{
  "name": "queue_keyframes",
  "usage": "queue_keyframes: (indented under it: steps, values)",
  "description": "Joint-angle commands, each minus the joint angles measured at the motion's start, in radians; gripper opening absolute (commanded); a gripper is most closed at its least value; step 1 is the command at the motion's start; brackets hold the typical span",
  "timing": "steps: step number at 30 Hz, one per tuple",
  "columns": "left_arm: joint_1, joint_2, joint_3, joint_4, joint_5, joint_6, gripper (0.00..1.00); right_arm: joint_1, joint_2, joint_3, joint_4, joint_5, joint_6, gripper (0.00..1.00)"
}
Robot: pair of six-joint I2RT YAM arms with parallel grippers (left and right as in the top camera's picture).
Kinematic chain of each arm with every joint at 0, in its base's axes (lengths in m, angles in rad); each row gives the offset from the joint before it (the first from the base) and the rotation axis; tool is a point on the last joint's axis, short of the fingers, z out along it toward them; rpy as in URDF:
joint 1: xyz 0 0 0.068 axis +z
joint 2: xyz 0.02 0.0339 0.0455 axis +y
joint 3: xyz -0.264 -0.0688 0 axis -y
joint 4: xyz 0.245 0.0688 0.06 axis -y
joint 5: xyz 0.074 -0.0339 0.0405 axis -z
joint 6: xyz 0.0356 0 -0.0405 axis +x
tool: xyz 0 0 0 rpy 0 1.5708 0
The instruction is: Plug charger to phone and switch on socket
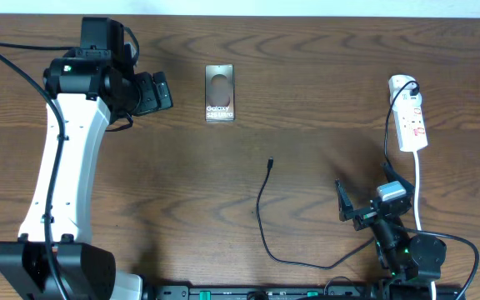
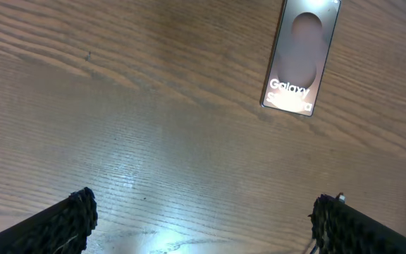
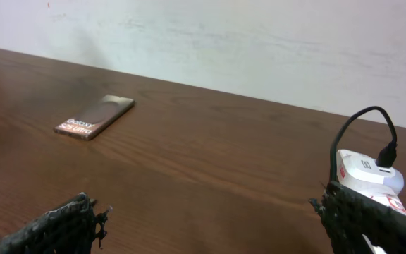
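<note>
Glossy phone (image 1: 219,92) lies on grained wooden table (image 1: 307,83); socket (image 1: 412,121) is smooth white plastic.

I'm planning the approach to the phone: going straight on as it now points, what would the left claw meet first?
Probably bare table, short of the phone: the open left claw aims at wood, and the phone lies further ahead, right of centre in its view. Depth is unclear.

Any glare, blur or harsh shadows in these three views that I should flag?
Overhead: evenly lit, sharp, shadows faint. Left wrist: bright glare patch on the table, lower line of the phone lettering washed out. Right wrist: no glare, socket clear.
</note>
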Motion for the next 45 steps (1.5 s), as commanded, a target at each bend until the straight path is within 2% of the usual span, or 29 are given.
queue_keyframes:
  steps: [1, 20, 25, 33, 34, 35, 36, 37, 38, 44, 45]
  values:
    - [0.0, 0.006, -0.012, 0.001, -0.013, 0.009, 0.99, 0.006, -0.001, -0.001, -0.004, 0.004, 0.01, 0.99]
    - [0.0, 0.006, -0.012, 0.008, -0.012, 0.009, 0.99, 0.012, -0.001, -0.001, -0.004, 0.004, 0.01, 0.99]
    - [0.0, 0.006, -0.012, 0.126, -0.012, 0.009, 0.99, 0.012, -0.001, -0.001, -0.004, 0.004, 0.01, 0.99]
    - [0.0, 0.006, -0.012, 0.18, -0.011, 0.009, 0.98, 0.012, -0.001, -0.001, -0.004, 0.004, 0.01, 0.99]
    - [0.0, 0.006, -0.012, 0.18, -0.003, 0.009, 0.75, 0.012, -0.001, -0.001, -0.004, 0.004, 0.01, 0.99]
    - [-0.001, 0.007, -0.012, 0.179, -0.001, 0.009, 0.46, 0.012, -0.001, -0.001, -0.004, 0.004, 0.01, 0.99]
    - [-0.004, 0.009, -0.014, 0.18, -0.002, 0.009, 0.26, 0.012, -0.001, -0.001, -0.004, 0.004, 0.01, 0.99]
    - [-0.01, 0.011, -0.018, 0.183, -0.002, 0.009, 0.13, 0.012, -0.001, -0.001, -0.004, 0.004, 0.01, 0.99]
    - [-0.018, 0.014, -0.024, 0.188, -0.002, 0.009, 0.08, 0.012, -0.001, -0.001, -0.004, 0.004, 0.01, 0.99]
    - [-0.104, 0.061, -0.061, 0.212, -0.001, 0.009, 0.09, 0.012, -0.001, -0.001, -0.004, -0.004, 0.011, 0.99]
    - [-0.124, 0.077, -0.061, 0.213, -0.002, 0.009, 0.27, 0.012, -0.001, -0.001, -0.004, -0.006, 0.011, 0.99]
